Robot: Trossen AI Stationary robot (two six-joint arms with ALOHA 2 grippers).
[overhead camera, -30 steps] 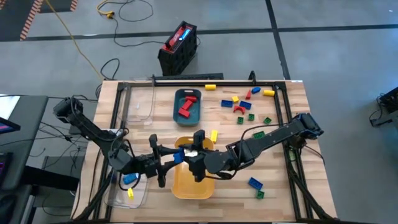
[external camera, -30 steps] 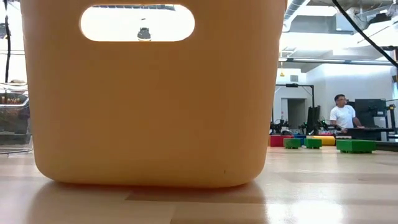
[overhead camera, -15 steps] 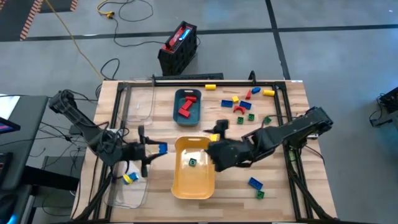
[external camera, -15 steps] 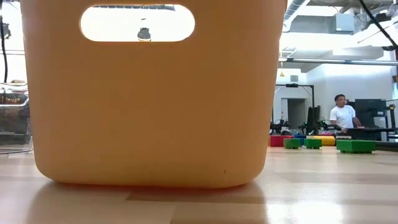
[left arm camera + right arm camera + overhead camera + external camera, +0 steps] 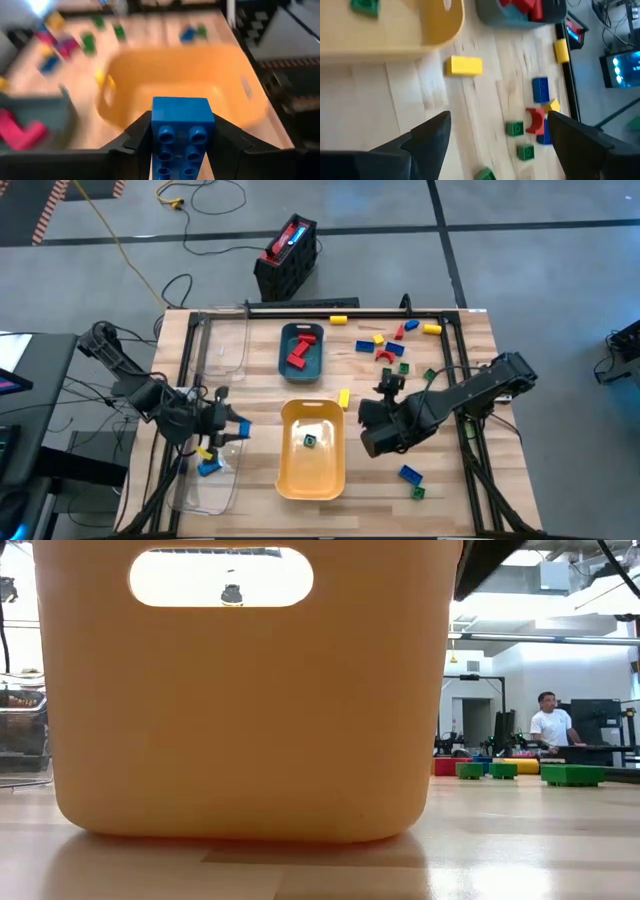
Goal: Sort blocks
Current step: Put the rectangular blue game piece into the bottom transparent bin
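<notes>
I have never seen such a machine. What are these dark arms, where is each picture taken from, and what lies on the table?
It is a robot with two arms at a wooden table. One camera looks down from above, one sits at table height in front of the yellow tray, and one rides on each wrist. The left gripper holds a blue block over the clear tray. The right gripper is open and empty, beside the yellow tray. A green block lies in that tray, red blocks in the teal tray, and more blocks lie loose.
</notes>
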